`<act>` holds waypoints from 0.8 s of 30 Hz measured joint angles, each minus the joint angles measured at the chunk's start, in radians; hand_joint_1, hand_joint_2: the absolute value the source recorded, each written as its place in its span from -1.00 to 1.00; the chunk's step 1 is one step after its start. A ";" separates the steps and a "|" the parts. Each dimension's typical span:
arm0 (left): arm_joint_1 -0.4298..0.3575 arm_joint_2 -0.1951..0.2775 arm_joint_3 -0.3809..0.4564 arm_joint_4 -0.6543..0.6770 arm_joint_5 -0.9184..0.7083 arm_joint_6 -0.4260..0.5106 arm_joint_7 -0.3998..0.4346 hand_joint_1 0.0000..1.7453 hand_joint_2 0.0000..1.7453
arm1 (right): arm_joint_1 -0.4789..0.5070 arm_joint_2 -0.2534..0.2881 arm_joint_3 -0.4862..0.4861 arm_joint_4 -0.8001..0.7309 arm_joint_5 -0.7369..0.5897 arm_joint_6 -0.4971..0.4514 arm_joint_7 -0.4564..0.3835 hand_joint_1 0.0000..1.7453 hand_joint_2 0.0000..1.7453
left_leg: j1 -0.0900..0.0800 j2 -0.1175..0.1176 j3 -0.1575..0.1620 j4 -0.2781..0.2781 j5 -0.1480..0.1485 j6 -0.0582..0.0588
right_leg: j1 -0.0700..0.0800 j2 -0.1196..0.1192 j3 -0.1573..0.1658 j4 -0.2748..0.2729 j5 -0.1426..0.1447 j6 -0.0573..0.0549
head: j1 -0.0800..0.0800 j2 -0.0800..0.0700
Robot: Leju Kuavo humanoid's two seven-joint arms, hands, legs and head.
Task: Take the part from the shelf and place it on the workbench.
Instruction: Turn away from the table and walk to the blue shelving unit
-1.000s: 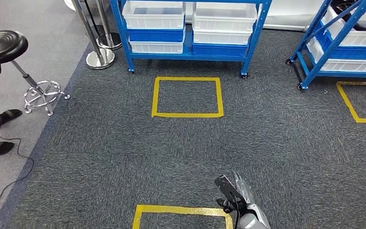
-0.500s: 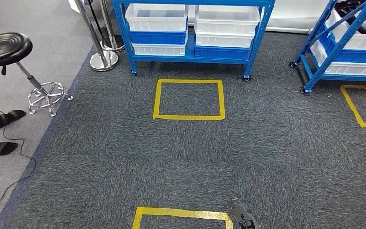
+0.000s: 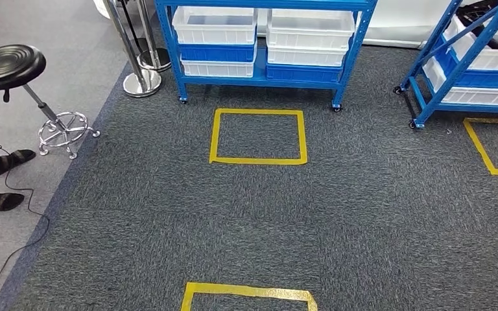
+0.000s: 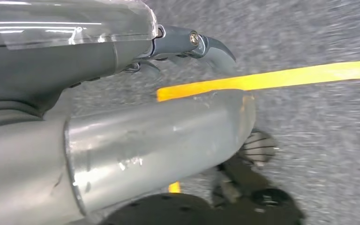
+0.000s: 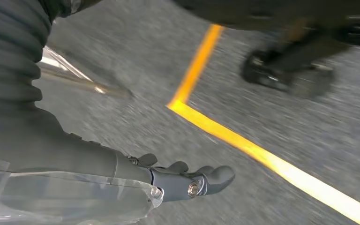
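Part itself not made out anywhere: cannot tell what it looks like or which bin holds it. Nothing pinched in the right hand [image 5: 183, 180]: fingers [image 5: 178, 167] loosely extended, lying side by side, slightly bent, over grey carpet [image 5: 136, 61]. Beyond those fingertips, a corner of yellow tape [image 5: 225, 136], apart from them. Left hand [image 4: 183, 44] seen edge-on, thumb hooked forward, darker fingers [image 4: 143, 68] mostly hidden behind it; spread or closed, cannot tell. Just past that thumb tip, a yellow tape line [image 4: 281, 77] on the carpet.

Far ahead of both hands, a blue shelf [image 3: 259, 74] carrying white bins [image 3: 215, 24] stacked over blue bins [image 3: 215, 52]; upper white ones looking bare inside. Further right, a second blue shelf [image 3: 454, 52] with a top bin [image 3: 486, 10] showing something dark, too small to tell.
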 joint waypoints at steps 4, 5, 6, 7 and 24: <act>0.015 0.010 -0.062 -0.018 0.098 0.000 0.033 -1.00 -1.00 | 0.038 -0.003 -0.011 -0.005 -0.035 0.037 0.011 -1.00 1.00 | 0.006 0.001 -0.008 0.039 -0.033 -0.022 | -0.001 -0.002 0.004 -0.007 0.003 -0.027 | 0.000 0.000; 0.027 0.012 -0.078 -0.018 0.124 0.000 0.042 -1.00 -1.00 | 0.039 -0.004 -0.013 -0.014 -0.044 0.047 0.013 -1.00 1.00 | 0.007 0.002 -0.028 0.085 -0.063 -0.026 | -0.002 -0.003 0.005 -0.008 0.002 -0.032 | 0.000 0.000; 0.042 0.014 -0.092 -0.016 0.147 0.000 0.050 -1.00 -1.00 | 0.038 -0.005 -0.016 -0.025 -0.052 0.055 0.015 -1.00 1.00 | 0.008 0.002 -0.058 0.149 -0.099 -0.030 | -0.001 -0.004 0.006 -0.008 0.001 -0.036 | 0.000 0.000; 0.059 0.016 -0.105 -0.010 0.169 -0.001 0.058 -1.00 -1.00 | 0.036 -0.007 -0.019 -0.039 -0.060 0.063 0.018 -1.00 1.00 | 0.009 0.002 -0.091 0.217 -0.130 -0.032 | 0.000 -0.005 0.007 -0.008 -0.001 -0.038 | 0.000 0.000; 0.102 0.043 -0.247 -0.030 0.378 -0.002 0.123 -1.00 -1.00 | 0.115 -0.016 -0.061 -0.093 -0.138 0.140 0.046 -1.00 1.00 | 0.002 -0.001 0.020 -0.017 -0.003 0.034 | 0.005 -0.003 -0.114 0.258 -0.136 0.013 | 0.000 0.000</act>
